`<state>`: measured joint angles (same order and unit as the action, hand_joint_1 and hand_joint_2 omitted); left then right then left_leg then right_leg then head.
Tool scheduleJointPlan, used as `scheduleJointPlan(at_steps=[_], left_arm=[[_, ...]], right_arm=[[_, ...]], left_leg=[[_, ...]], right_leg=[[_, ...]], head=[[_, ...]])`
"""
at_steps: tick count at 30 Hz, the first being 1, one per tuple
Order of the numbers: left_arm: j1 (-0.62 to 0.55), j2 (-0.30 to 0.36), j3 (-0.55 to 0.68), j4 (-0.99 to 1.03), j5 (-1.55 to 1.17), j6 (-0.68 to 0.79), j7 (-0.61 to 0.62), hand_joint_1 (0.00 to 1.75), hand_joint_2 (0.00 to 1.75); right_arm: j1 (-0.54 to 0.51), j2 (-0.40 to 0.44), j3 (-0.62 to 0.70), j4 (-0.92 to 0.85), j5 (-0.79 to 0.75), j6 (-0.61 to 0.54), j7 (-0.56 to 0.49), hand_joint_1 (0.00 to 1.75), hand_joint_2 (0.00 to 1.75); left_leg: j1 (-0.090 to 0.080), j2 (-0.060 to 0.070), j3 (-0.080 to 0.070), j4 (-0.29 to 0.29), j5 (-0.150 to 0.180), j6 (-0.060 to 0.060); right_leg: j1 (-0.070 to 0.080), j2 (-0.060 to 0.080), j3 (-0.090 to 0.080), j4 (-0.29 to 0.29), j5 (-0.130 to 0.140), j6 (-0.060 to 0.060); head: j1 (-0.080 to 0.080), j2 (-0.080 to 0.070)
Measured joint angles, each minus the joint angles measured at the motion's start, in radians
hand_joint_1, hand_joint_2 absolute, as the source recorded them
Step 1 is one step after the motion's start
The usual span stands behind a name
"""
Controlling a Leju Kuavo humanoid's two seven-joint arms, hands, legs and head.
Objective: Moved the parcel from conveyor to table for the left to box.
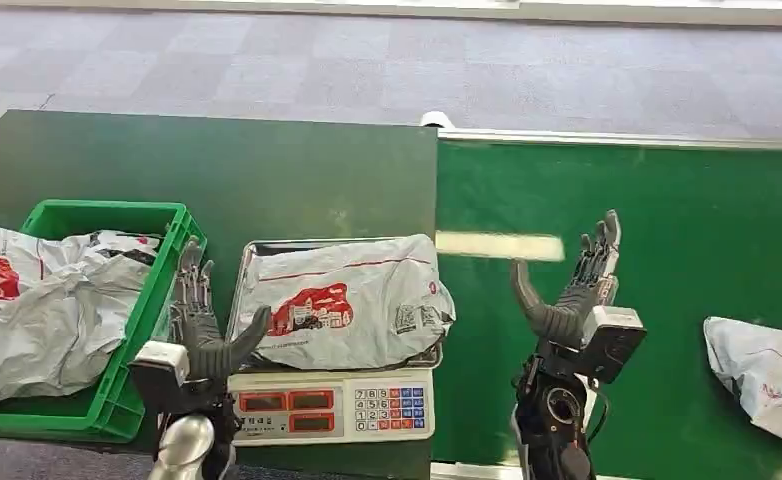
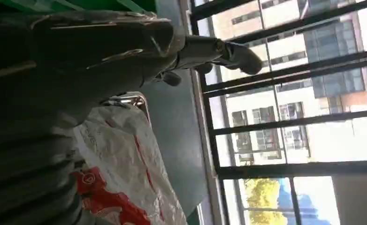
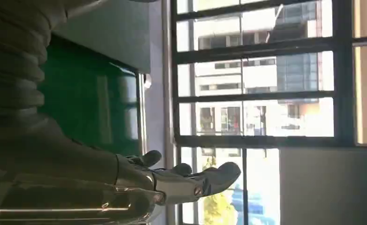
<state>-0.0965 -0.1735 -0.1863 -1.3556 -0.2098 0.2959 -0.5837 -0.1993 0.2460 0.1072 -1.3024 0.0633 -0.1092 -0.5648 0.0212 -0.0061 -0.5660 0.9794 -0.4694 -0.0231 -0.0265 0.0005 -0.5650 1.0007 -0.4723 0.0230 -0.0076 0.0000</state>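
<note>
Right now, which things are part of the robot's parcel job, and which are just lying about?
For the job:
parcel on the scale
scale
green box
conveyor
left hand
right hand

Lying about:
bagged parcels already in the box
second parcel on the conveyor

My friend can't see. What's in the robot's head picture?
A crinkly white plastic parcel with red print lies on a silver weighing scale between the robot's open left hand and right hand. A green plastic crate holds more parcels.
</note>
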Motion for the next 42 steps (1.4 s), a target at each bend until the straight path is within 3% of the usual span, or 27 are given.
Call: scheduleJointPlan(at_steps=[2, 7, 9, 42], left_arm=[[-0.031, 0.005, -0.052, 0.084, -0.207, -0.011, 0.145, 0.0, 1.75], [-0.033, 0.005, -0.056, 0.092, -0.234, -0.011, 0.158, 0.0, 1.75], [-0.083, 0.007, -0.106, 0.205, -0.758, 0.013, 0.2, 0.0, 1.75], [-0.132, 0.01, -0.12, 0.282, -0.684, -0.013, 0.202, 0.0, 1.75]], right_arm=[[0.019, -0.005, 0.007, 0.001, 0.013, 0.126, 0.033, 0.0, 1.75], [0.021, -0.005, 0.008, 0.001, 0.015, 0.137, 0.033, 0.0, 1.75], [0.049, -0.013, 0.016, 0.002, 0.021, 0.189, 0.039, 0.0, 1.75], [0.061, -0.022, 0.018, 0.001, 0.038, 0.205, 0.051, 0.0, 1.75]], left_leg=[[0.0, -0.002, 0.0, 0.0, 0.0, 0.0], [0.0, -0.003, 0.0, 0.0, 0.0, 0.0], [0.0, -0.004, 0.001, 0.0, 0.0, 0.0], [0.0, -0.001, 0.005, 0.0, 0.0, 0.0]], right_leg=[[0.0, -0.002, 0.004, 0.0, 0.0, 0.001], [0.0, -0.002, 0.004, 0.0, 0.0, 0.001], [0.0, -0.003, 0.006, 0.0, 0.0, 0.001], [0.0, -0.001, 0.009, 0.0, 0.0, 0.0]], head=[[0.002, 0.0], [0.001, 0.0], [0.002, 0.0], [0.0, 0.0]])
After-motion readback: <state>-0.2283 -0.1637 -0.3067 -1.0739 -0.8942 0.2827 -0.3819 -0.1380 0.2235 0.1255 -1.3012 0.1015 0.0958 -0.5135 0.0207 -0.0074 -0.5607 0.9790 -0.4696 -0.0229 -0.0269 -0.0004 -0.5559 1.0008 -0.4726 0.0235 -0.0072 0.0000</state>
